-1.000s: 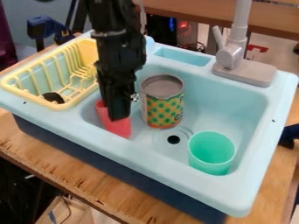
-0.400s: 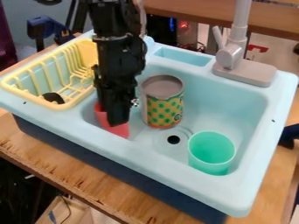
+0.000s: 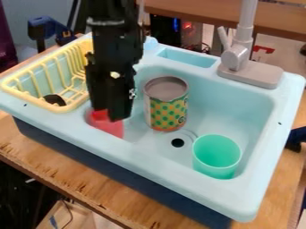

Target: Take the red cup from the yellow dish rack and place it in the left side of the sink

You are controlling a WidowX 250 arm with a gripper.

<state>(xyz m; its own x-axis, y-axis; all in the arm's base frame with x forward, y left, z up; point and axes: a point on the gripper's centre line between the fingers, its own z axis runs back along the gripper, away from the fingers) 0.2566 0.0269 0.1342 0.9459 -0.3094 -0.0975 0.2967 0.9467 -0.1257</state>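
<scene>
The black gripper (image 3: 112,115) hangs down over the left end of the light blue sink basin, right over a red cup-like object (image 3: 108,126) and hiding its upper part. Whether it grips the red object cannot be made out. To the right of the gripper stands a tin can (image 3: 166,112) with a green-dotted yellow label and a grey top. A green cup (image 3: 216,156) is upright in the basin's near right part, beside the dark drain hole (image 3: 177,142).
A yellow dish rack (image 3: 74,105) with a dark item inside lies left of the arm. The grey faucet (image 3: 238,60) rises at the back right of the sink (image 3: 179,173). The sink sits on a wooden table (image 3: 90,188).
The gripper has shifted slightly left, after dipping a little and coming back up. The red object now shows a little farther left and looks differently tilted.
</scene>
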